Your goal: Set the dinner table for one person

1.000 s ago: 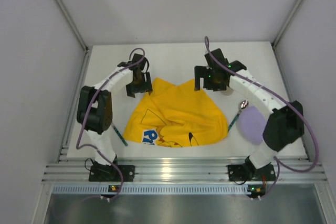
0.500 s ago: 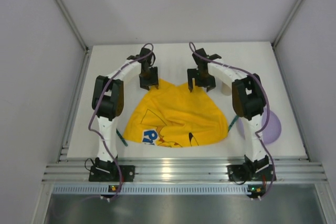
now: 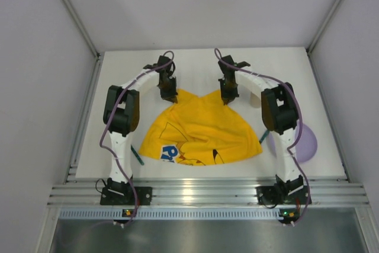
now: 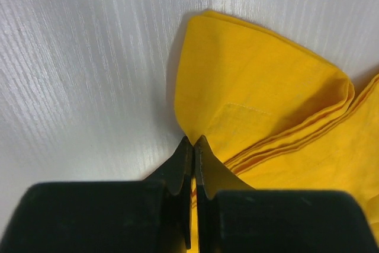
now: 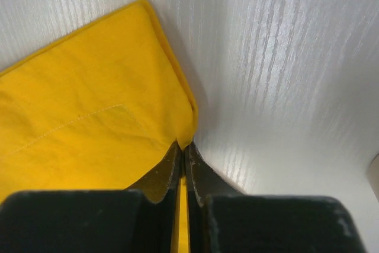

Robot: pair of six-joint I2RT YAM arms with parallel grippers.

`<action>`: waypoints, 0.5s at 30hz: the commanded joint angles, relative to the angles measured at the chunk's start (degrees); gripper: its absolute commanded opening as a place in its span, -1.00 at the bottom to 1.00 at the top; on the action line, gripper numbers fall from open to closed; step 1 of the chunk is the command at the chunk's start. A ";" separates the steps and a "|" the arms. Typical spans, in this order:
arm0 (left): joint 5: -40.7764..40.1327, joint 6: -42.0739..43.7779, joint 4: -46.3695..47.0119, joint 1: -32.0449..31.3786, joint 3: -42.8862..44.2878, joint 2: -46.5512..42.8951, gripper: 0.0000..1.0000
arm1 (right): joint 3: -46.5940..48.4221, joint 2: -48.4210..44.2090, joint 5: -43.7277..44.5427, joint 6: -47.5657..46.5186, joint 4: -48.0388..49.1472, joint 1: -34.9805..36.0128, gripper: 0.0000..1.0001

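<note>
purple plate (image 3: 308, 143) half hidden behind right arm (image 3: 278, 111), print on yellow cloth (image 3: 207, 122) partly folded under

Item one: a yellow cloth mat (image 3: 201, 128), laid out rumpled, with its two far corners drawn up into points. A blue and dark cartoon print (image 3: 170, 153) is shown near its near edge. In the left wrist view, several folded layers (image 4: 296, 140) are seen stacked at one edge. In the right wrist view, a stitched hem line (image 5: 89, 117) is seen beside a turned-over border. Item two: a lilac plate (image 3: 308, 144), placed right of the mat and partly hidden. Item three: a teal stick (image 3: 137, 157), laid just beside the mat's near left corner. A second teal piece (image 3: 262, 138) is glimpsed at the mat's right edge; neither can be identified further.
</note>
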 commanded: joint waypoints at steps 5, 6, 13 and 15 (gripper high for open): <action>-9.35 1.81 -6.52 4.55 1.91 -3.60 -1.00 | 1.85 -2.09 6.57 1.08 -2.18 -4.64 -1.00; -12.06 2.07 -6.70 6.04 2.26 -4.22 -1.00 | 2.03 -2.45 7.89 1.43 -2.36 -5.61 -1.00; -17.44 3.57 -8.90 10.18 5.69 -5.46 -1.00 | 6.76 -1.93 7.99 2.58 -4.38 -11.24 -1.00; -17.88 3.40 -8.90 10.36 6.74 -4.67 -1.00 | 8.09 -1.14 6.94 2.84 -4.55 -11.24 -1.00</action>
